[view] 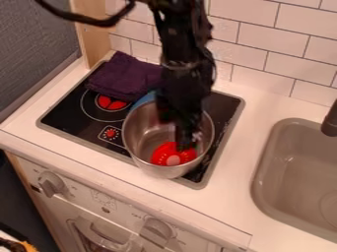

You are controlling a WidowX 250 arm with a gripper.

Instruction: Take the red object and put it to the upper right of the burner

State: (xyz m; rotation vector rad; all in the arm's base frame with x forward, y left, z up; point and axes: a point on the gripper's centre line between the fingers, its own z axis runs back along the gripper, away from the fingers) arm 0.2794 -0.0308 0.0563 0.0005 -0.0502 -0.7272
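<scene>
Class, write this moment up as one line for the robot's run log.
gripper: inside metal pot, at red object; grasp: cannot tell; red object: low in pot; pot: on stove; purple cloth: on stove

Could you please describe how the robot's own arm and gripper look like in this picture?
The WidowX arm is black all over, with a bulky, uneven, jointed outline and some small greyish glints near its middle. A thick black cable loops out at its upper left. The gripper is black too and narrower than the arm; its finer shape is too dark to tell.
</scene>
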